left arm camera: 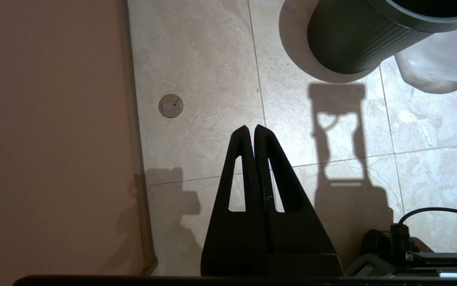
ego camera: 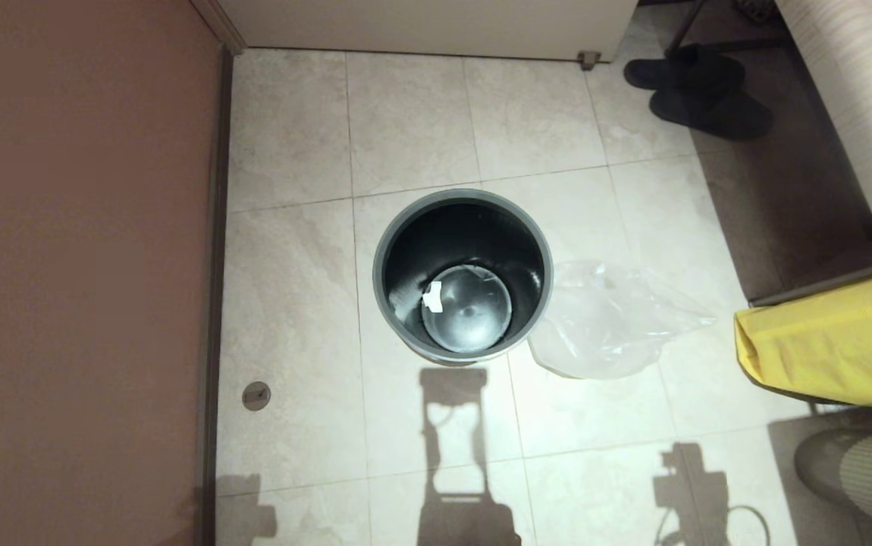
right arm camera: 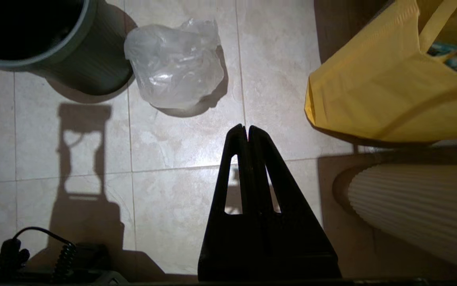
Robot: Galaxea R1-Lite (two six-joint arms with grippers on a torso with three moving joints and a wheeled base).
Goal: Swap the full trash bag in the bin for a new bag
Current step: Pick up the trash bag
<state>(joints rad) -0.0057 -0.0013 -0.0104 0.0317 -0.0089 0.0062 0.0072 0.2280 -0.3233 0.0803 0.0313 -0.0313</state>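
Bin: round dark grey bin with grey rim and glossy black inside (ego camera: 462,274), upright at centre of head view, unlined.
New bag: crinkly clear plastic bag (ego camera: 606,318), crumpled on pale tiled floor (ego camera: 421,121), touching bin's right side.
Left gripper (left arm camera: 251,128): fingers pressed together, over bare tiles, lower centre of left wrist view.
Right gripper (right arm camera: 244,128): fingers together, lower centre of right wrist view, near bag.
Far right: yellow fabric bag (ego camera: 830,341).

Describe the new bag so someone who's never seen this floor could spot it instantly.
Find the round dark grey bin standing in the middle of the tiled floor. Lying on the tiles right against the bin's side, toward the yellow bag, is the new bag. It is crumpled, clear and see-through, unlike the opaque yellow one beyond it.
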